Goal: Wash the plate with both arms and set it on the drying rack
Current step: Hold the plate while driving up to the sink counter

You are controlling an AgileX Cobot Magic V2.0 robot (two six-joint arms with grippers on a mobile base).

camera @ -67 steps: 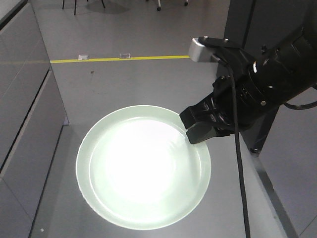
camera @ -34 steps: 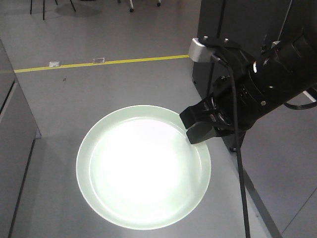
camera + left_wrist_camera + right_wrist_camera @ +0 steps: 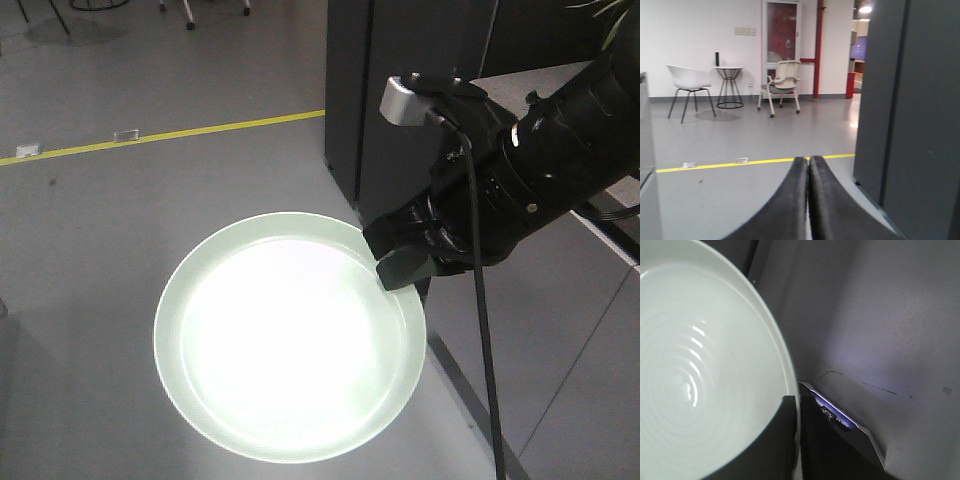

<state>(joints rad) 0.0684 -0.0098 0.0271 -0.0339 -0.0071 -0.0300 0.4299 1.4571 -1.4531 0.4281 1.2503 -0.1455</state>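
Item: plate (image 3: 290, 340), tilted above the floor (image 3: 150, 200), pinched at one rim edge by your right gripper (image 3: 400, 264). Left gripper (image 3: 808, 197): fingers pressed together, empty. Risk: the single-edge grip may let it tip, slip and shatter.

open grey floor (image 3: 100, 230) lies free to the left of and ahead of the plate (image 3: 290, 340) clamped in my right pincer (image 3: 402, 268), but the tall dark cabinet (image 3: 350, 100) stands close on the right, walling off that side.
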